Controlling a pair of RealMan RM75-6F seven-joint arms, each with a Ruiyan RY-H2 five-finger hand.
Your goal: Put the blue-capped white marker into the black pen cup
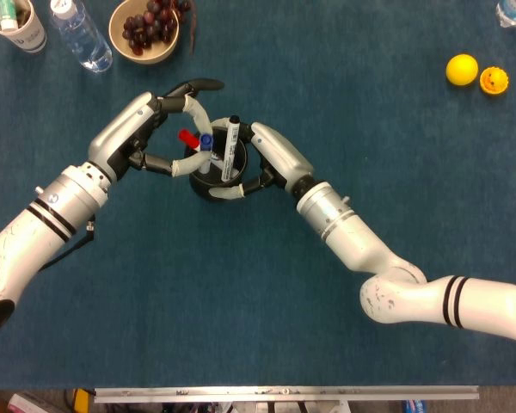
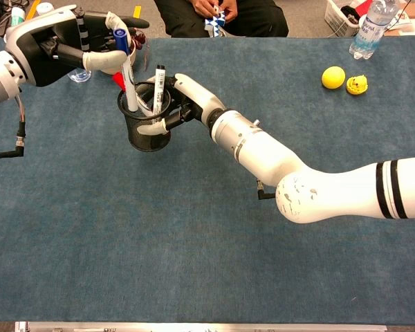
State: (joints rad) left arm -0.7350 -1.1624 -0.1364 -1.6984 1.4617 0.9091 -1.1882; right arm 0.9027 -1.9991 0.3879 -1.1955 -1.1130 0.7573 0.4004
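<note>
The black mesh pen cup stands left of the table's middle, with a red-capped marker and a black-capped marker in it. My left hand pinches the blue-capped white marker near its cap. The marker is upright and its lower end sits inside the cup's mouth. My right hand grips the cup from the right side, fingers wrapped around its wall.
A bowl of grapes, a water bottle and a paper cup stand at the back left. A yellow ball and a small yellow toy lie at the back right. Another bottle stands further back.
</note>
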